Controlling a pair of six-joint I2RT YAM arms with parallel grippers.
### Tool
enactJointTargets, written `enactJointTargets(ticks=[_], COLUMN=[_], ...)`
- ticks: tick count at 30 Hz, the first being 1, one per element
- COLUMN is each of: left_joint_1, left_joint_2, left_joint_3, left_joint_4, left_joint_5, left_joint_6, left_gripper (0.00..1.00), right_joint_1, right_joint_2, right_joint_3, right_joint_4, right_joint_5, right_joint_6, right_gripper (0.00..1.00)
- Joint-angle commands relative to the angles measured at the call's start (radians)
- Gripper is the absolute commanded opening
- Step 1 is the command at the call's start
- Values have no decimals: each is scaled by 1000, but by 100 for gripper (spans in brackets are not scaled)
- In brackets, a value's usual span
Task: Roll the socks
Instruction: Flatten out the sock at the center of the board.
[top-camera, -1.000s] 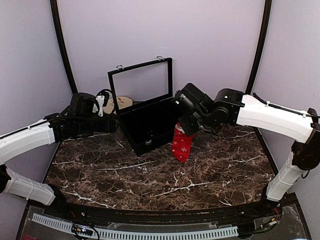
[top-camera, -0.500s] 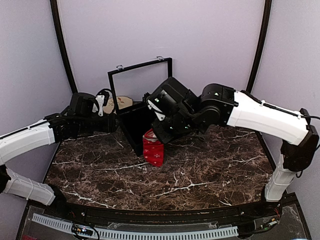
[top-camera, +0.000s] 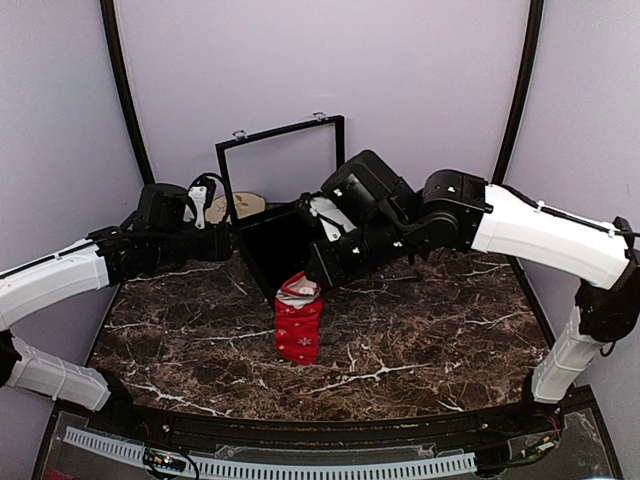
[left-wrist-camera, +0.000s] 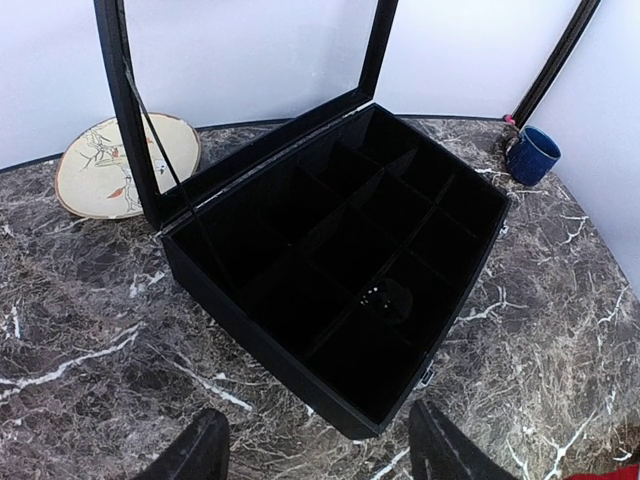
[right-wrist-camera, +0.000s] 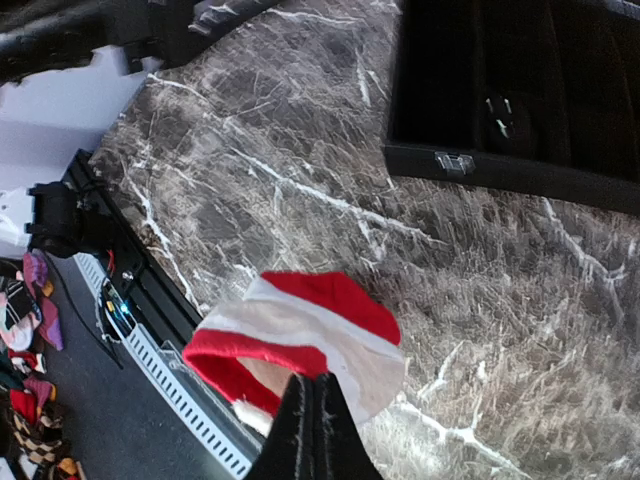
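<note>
The red socks (top-camera: 298, 322) with a cream-white cuff hang down in front of the black case (top-camera: 275, 250), their lower end at or just above the marble table. My right gripper (top-camera: 312, 277) is shut on the cuff (right-wrist-camera: 305, 325); in the right wrist view its fingertips (right-wrist-camera: 318, 400) press together on the cuff's edge. My left gripper (left-wrist-camera: 318, 455) stands open with nothing between its fingers, hovering left of the case and facing its open compartments (left-wrist-camera: 340, 260). A sliver of the red socks (left-wrist-camera: 612, 473) shows at the bottom right corner of the left wrist view.
The case's glass lid (top-camera: 282, 160) stands upright at the back. A wooden plate (left-wrist-camera: 125, 165) lies behind the case on the left. A blue cup (left-wrist-camera: 531, 155) stands at the back right. The table's front edge with a white rail (right-wrist-camera: 170, 375) is near the socks.
My right arm has carried the socks leftward and toward the front, from the case's right front corner to in front of its left half. The left arm has not moved.
</note>
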Motion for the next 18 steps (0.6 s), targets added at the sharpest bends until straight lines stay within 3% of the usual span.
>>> enactJointTargets(ticks=[1, 7, 18], left_joint_1=[3, 3, -79], left_joint_2=[15, 17, 73], left_joint_3=[-2, -25, -29], left_joint_4=[39, 73, 163], left_joint_5=[16, 44, 188], left_joint_6=[3, 26, 91], left_gripper=[64, 64, 63], right_joint_1=[-75, -174, -322], right_joint_2=[-75, -170, -213], right_joint_3=[-197, -423, -562], right_joint_4=[135, 221, 241], right_joint_5=[-126, -133, -72], right_joint_6=[147, 189, 122], right_gripper=[0, 0, 0])
